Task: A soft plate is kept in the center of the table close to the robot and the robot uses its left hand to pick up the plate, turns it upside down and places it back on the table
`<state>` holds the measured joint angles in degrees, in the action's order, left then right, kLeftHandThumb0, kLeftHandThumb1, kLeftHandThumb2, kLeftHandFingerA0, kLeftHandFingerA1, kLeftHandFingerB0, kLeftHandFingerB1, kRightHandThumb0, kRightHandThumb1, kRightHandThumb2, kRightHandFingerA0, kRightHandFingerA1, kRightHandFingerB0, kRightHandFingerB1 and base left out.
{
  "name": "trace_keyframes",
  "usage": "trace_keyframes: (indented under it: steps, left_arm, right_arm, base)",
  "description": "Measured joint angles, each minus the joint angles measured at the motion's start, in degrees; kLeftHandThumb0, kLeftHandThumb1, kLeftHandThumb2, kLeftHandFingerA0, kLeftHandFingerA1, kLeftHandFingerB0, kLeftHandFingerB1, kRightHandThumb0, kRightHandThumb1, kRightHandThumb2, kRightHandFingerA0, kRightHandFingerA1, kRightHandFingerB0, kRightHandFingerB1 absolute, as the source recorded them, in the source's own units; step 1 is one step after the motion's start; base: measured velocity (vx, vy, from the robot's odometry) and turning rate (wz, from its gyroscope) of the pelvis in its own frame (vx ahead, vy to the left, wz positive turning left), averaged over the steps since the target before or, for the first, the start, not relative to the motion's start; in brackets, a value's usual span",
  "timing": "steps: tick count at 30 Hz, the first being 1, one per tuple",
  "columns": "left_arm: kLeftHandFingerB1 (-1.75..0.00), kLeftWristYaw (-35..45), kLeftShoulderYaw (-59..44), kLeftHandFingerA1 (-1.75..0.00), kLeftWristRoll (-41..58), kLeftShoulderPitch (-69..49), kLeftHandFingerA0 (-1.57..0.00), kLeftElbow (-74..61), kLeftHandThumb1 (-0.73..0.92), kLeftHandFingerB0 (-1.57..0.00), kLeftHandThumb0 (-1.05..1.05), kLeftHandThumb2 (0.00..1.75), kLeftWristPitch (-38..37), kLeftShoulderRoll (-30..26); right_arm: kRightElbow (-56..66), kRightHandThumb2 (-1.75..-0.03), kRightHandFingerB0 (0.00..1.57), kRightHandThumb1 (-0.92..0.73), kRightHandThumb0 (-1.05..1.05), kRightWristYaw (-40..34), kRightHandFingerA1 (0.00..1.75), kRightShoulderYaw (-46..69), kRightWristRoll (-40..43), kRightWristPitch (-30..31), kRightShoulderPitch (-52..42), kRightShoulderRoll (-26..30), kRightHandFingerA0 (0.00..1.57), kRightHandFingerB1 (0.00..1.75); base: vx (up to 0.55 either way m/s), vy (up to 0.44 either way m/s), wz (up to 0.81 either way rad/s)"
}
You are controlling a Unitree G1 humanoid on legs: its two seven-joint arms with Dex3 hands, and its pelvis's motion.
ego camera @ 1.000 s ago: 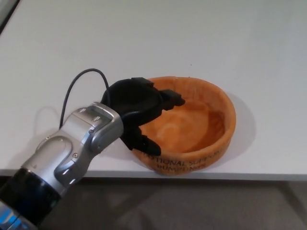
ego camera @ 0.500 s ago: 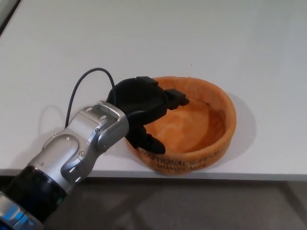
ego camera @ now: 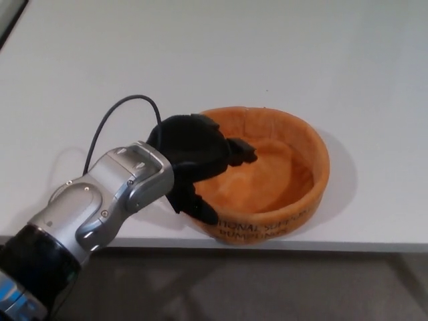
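1. While the white table (ego camera: 281, 47) fills nearly the whole view, its near edge runs straight across the bottom of the picture, and below that edge there's a strip of grey-brown floor (ego camera: 267, 287).
2. Up from the lower left comes the left arm (ego camera: 100, 200), silver shell over a black forearm, angled toward the middle of the table, with its wrist crossing the table's near edge.
3. A thin black cable (ego camera: 110, 124) loops up off the wrist and arcs over the tabletop to the back of the hand.
4. And there's the plate (ego camera: 301, 167), an orange, soft-looking dish with a raised wall, sitting right way up close to the near edge, dark lettering on its front wall, too blurred to read.
5. Now the left hand (ego camera: 194, 154): black, open over the plate's left rim, fingers (ego camera: 237, 148) reaching over the plate, thumb (ego camera: 197, 206) spread apart from them.
6. It's not a pinch on the wall yet, with the fingers still spread.
7. Room to move? Bare table all the way behind and to the right; only a sliver between plate and front edge.
8. No right hand on show at all.
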<state>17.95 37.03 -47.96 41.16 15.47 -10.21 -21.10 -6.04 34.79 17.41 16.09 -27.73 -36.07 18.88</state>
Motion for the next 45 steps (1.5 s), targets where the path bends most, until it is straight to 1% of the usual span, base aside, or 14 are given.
trace_keyframes:
  steps: [19, 20, 22, 24, 25, 27, 28, 29, 32, 33, 34, 35, 39, 45]
  left_arm:
    - [-0.30, 0.70, 2.92, -0.40, -1.55, -1.98, -0.36, 1.80, 0.66, -0.29, -0.89, 0.61, -1.82, 2.14]
    - [-0.42, 0.42, 3.04, -0.49, -1.71, -2.11, -0.32, 2.13, 0.53, -0.23, -0.88, 0.93, -1.83, 2.35]
    - [-0.41, -0.46, 3.41, -0.48, -2.39, -2.45, -0.30, 2.97, 0.55, -0.19, -0.88, 0.95, -1.83, 2.85]
    - [-0.41, -1.26, 3.70, -0.48, -2.99, -2.69, -0.30, 3.70, 0.55, -0.19, -0.88, 0.95, -1.80, 3.21]
    - [-0.35, -1.54, 3.81, -0.44, -3.23, -2.73, -0.38, 3.94, 0.57, -0.26, -0.93, 0.75, -1.79, 3.33]
    - [-0.32, -2.41, 4.05, -0.56, -3.74, -2.76, -0.61, 4.61, 0.70, -0.37, -0.85, 0.62, -1.79, 3.67]
    - [-0.46, -3.07, 4.09, -0.73, -3.89, -2.79, -0.61, 4.89, 0.59, -0.35, -0.88, 0.99, -1.80, 3.79]
    - [-0.35, -3.65, 4.10, -1.57, -4.01, -2.82, -0.88, 5.08, 0.70, -0.44, -0.82, 0.61, -1.80, 3.88]
    - [-0.38, -5.21, 4.06, -1.65, -4.36, -2.84, -1.00, 5.28, 0.68, -0.52, -0.81, 0.61, -1.80, 4.18]
    - [-0.61, -5.63, 4.01, -1.62, -4.46, -2.87, -1.02, 5.33, 0.64, -0.86, -0.76, 0.59, -1.80, 4.32]
    - [-0.61, -6.15, 3.95, -1.62, -4.58, -2.92, -1.02, 5.39, 0.64, -0.86, -0.76, 0.59, -1.80, 4.46]
    - [-1.34, -6.77, 3.86, -1.66, -4.72, -2.99, -0.92, 5.40, 0.58, -0.88, -0.67, 0.64, -1.80, 4.51]
    - [-1.62, -9.21, 3.86, -1.75, -5.52, -2.97, -0.94, 5.98, 0.60, -0.86, -0.60, 0.61, -1.92, 4.39]
    - [-1.67, -13.36, 4.19, -1.75, -7.67, -2.42, -0.97, 6.90, 0.58, -0.80, -0.56, 0.65, -2.56, 3.46]
  right_arm:
    - [0.14, -0.74, 0.07, -0.92, -0.73, -0.71, 0.37, 0.17, -0.21, 1.01, 0.70, 0.19, 0.21, 0.21]
    - [0.17, -0.74, 0.07, -0.92, -0.72, -0.71, 0.37, 0.19, -0.22, 1.04, 0.67, 0.25, 0.21, 0.21]
    - [0.29, -0.73, 0.07, -0.92, -0.73, -0.71, 0.36, 0.21, -0.20, 1.21, 0.74, 0.36, 0.21, 0.21]
    - [0.34, -0.73, 0.07, -0.92, -0.73, -0.71, 0.36, 0.22, -0.20, 1.45, 0.78, 0.46, 0.21, 0.21]
    - [0.34, -0.72, 0.08, -0.92, -0.72, -0.71, 0.36, 0.22, -0.19, 1.52, 0.78, 0.50, 0.22, 0.21]
    - [0.30, -0.72, 0.07, -0.92, -0.74, -0.70, 0.36, 0.28, -0.18, 1.61, 0.78, 0.54, 0.22, 0.21]
    - [0.10, -0.73, 0.07, -0.92, -0.74, -0.69, 0.36, 0.35, -0.16, 1.60, 0.80, 0.55, 0.22, 0.21]
    - [-0.09, -0.73, 0.07, -0.92, -0.74, -0.69, 0.36, 0.41, -0.16, 1.60, 0.81, 0.55, 0.22, 0.21]
    - [-0.33, -0.72, 0.08, -0.92, -0.73, -0.67, 0.37, 0.54, -0.17, 1.59, 0.81, 0.56, 0.22, 0.21]
    - [-0.37, -0.73, 0.07, -0.92, -0.73, -0.64, 0.38, 0.54, -0.16, 1.59, 0.82, 0.57, 0.22, 0.21]
    - [-0.40, -0.73, 0.07, -0.92, -0.73, -0.61, 0.38, 0.54, -0.16, 1.59, 0.85, 0.57, 0.22, 0.21]
    - [-0.39, -0.73, 0.08, -0.92, -0.73, -0.60, 0.38, 0.54, -0.17, 1.58, 0.84, 0.56, 0.22, 0.22]
    - [-0.23, -0.73, 0.08, -0.92, -0.75, -0.55, 0.39, 0.59, -0.17, 1.56, 0.63, 0.57, 0.23, 0.22]
    - [0.34, -0.75, 0.07, -0.91, -0.76, -0.57, 0.38, 0.59, -0.19, 1.61, 0.19, 0.56, 0.23, 0.22]
  base:
    - [0.00, 0.000, 0.00]
    - [0.00, 0.000, 0.00]
    - [0.00, 0.000, 0.00]
    - [0.00, 0.000, 0.00]
    - [0.00, 0.000, 0.00]
    - [0.00, 0.000, 0.00]
    - [0.00, 0.000, 0.00]
    - [0.00, 0.000, 0.00]
    - [0.00, 0.000, 0.00]
    - [0.00, 0.000, 0.00]
    - [0.00, 0.000, 0.00]
    - [0.00, 0.000, 0.00]
    - [0.00, 0.000, 0.00]
    - [0.00, 0.000, 0.00]
